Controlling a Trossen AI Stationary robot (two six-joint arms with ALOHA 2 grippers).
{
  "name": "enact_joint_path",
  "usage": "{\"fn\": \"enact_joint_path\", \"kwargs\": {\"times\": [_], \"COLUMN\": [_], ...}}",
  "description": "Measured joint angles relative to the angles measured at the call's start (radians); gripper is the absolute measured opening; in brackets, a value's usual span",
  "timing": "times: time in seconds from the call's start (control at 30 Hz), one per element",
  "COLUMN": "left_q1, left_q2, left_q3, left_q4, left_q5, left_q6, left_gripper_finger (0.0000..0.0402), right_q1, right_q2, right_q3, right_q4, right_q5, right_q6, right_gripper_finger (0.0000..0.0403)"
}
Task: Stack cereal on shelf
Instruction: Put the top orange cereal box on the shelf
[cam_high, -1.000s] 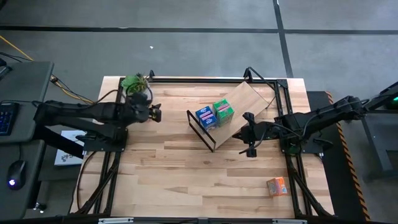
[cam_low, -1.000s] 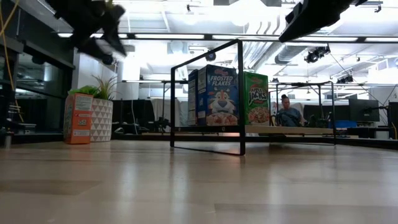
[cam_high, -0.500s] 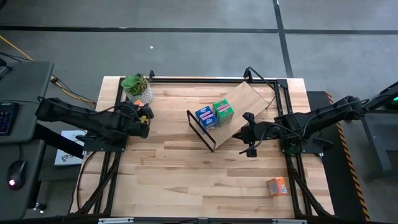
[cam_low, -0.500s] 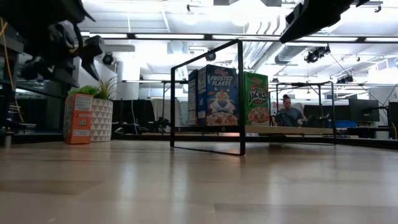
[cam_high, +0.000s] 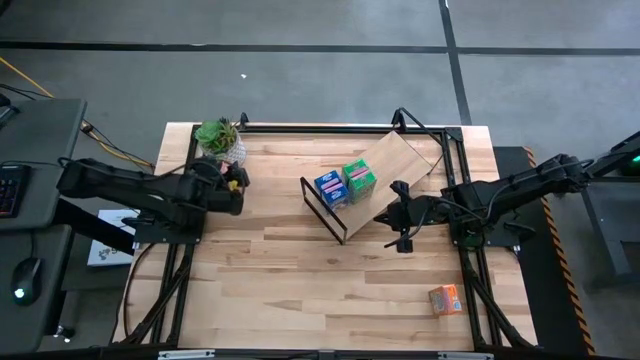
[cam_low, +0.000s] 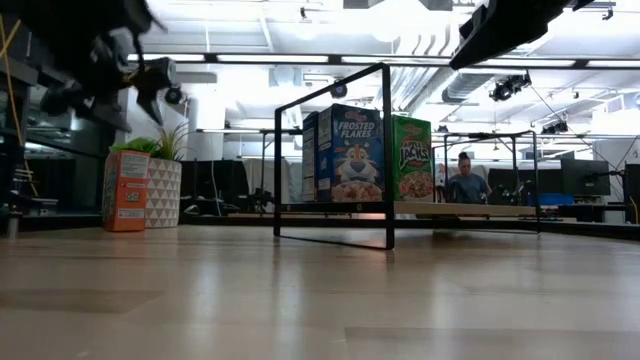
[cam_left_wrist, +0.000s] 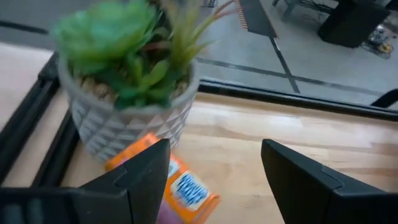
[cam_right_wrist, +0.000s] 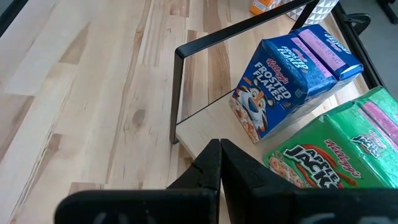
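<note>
cereal: blue box (cam_high: 329, 187) and green box (cam_high: 359, 177) already on shelf (cam_high: 400, 160); we still need the orange box (cam_left_wrist: 180, 186) beside plant (cam_left_wrist: 127, 81)
left gripper (cam_left_wrist: 211, 180): part open, empty, lined up over orange box to grab it
right gripper (cam_right_wrist: 219, 163): closed, empty, parked by shelf

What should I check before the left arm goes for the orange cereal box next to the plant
1. Left gripper open: ok, fingers spread apart.
2. Orange cereal box between the fingers: cannot tell, it shows near one finger only.
3. Potted plant clear of the grab: not ok, it sits right beside the box.
4. Shelf has room: ok, only the blue box and green box stand on it.
5. Right gripper out of the way: ok, shut, beside the shelf.
</note>
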Motion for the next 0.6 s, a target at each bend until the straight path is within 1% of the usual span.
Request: {"fn": "enact_joint_path", "kwargs": {"times": [0.17, 0.27, 0.47, 0.53, 0.6], "left_q1": [0.03, 0.048, 0.057, 0.061, 0.078], "left_q2": [0.013, 0.03, 0.096, 0.112, 0.115], "left_q3": [0.186, 0.338, 0.653, 0.727, 0.769], "left_q4": [-0.057, -0.093, -0.091, -0.09, -0.096], "left_q5": [0.002, -0.001, -0.011, -0.011, 0.002], "left_q6": [0.186, 0.31, 0.596, 0.67, 0.705], "left_gripper_finger": [0.0227, 0.0217, 0.0209, 0.0209, 0.0209], "right_q1": [0.0, 0.0, 0.0, 0.0, 0.0], "right_q2": [0.0, 0.0, 0.0, 0.0, 0.0], "right_q3": [0.0, 0.0, -0.001, -0.001, -0.001], "right_q4": [0.0, 0.0, 0.0, 0.0, 0.0], "right_q5": [-0.001, -0.001, -0.001, -0.001, -0.002], "right_q6": [-0.002, -0.002, -0.003, -0.003, -0.003], "right_gripper_finger": [0.0, 0.0, 0.0, 0.0, 0.0]}}
